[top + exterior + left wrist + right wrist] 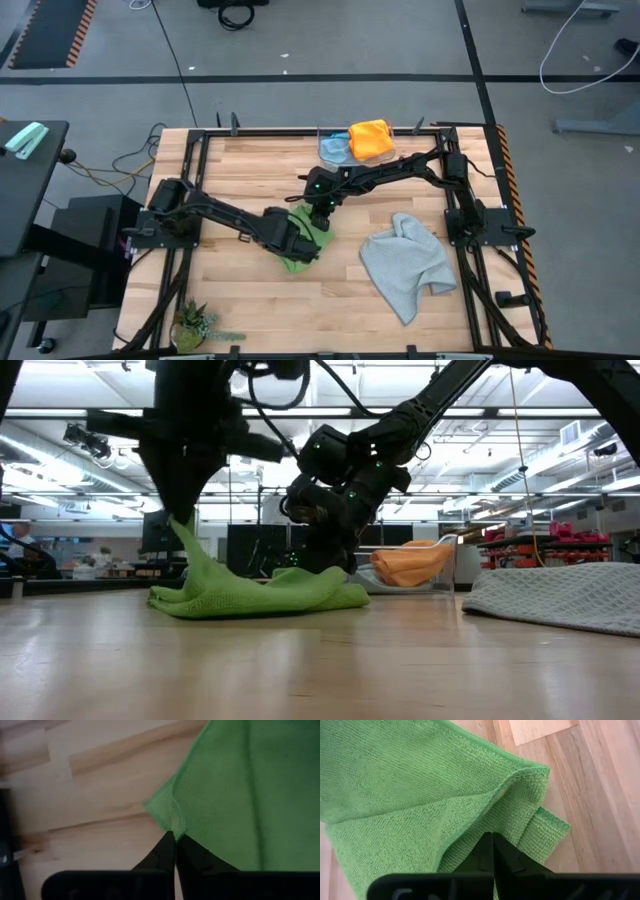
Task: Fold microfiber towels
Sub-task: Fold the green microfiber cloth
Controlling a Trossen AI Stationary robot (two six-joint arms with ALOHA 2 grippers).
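The bright green towel (300,243) lies bunched at the table's middle; it also shows in the low view (270,592). My left gripper (303,250) is shut on one of its corners, raised a little. My right gripper (320,217) is shut on the towel's far part, low over the table. The light grey towel (405,262) lies crumpled to the right. The yellow-orange towel (371,138) and the light blue towel (334,150) sit in a clear bin at the far edge. My left gripper pinches a hemmed corner (171,822) of the green towel between its two fingertips, coming from above. That corner is lifted (186,532); the cloth slopes down from it, and the remainder lies on the table. My right gripper pinches the green towel at a folded-over part (487,820) near a hemmed edge, several layers, from above. The cloth there lies low on the table (330,578), slack.
The clear bin (350,155) stands at the far edge, middle. A small potted plant (193,325) stands at the near left corner. Black frame rails (470,215) run along both sides. Bare wood (250,170) lies at the left and in front of the green towel.
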